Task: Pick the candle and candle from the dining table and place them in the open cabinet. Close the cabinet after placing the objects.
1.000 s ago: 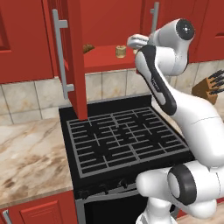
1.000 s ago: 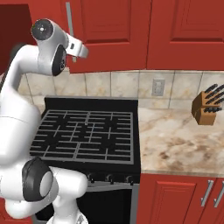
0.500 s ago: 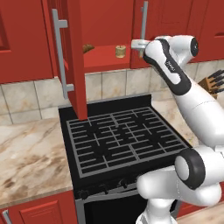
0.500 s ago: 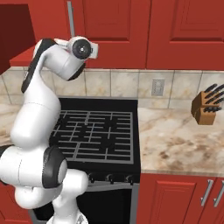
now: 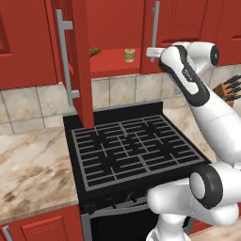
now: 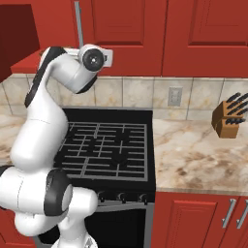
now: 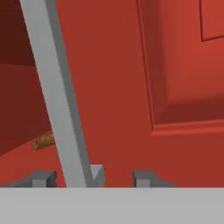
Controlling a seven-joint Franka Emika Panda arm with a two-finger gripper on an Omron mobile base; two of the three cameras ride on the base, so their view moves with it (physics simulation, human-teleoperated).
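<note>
Golden-tan wax marks the one candle (image 5: 129,55) I can pick out: it stands upright on the red shelf inside the cabinet (image 5: 117,28), towards the shelf's front edge, with a brown elongated lump (image 5: 94,51) lying near it to the left, partly behind the open door (image 5: 81,61). The second, paler candle I cannot find from where I stand. That left-hand door swings out towards the room, edge-on, its long silver bar handle (image 5: 64,56) facing left. The right-hand door (image 5: 167,33) looks nearly flush with the cabinet front.

The pincer (image 7: 94,175) sits right up against that right door. From the hand's own view the door's handle (image 7: 61,96) runs diagonally up between the two grey tips, which stand apart with nothing clamped; one tip seems just beside the bar, though I cannot tell whether it touches.

Below, the black stove grate (image 5: 132,150) and the marbled counter (image 6: 198,155) with its knife block (image 6: 230,116) play no part.

My reading is that placing is over and closing is in hand. The next move, I judge, calls for finishing with the right door, then reaching round to the wide-open left one and swinging it shut without knocking the candle.
</note>
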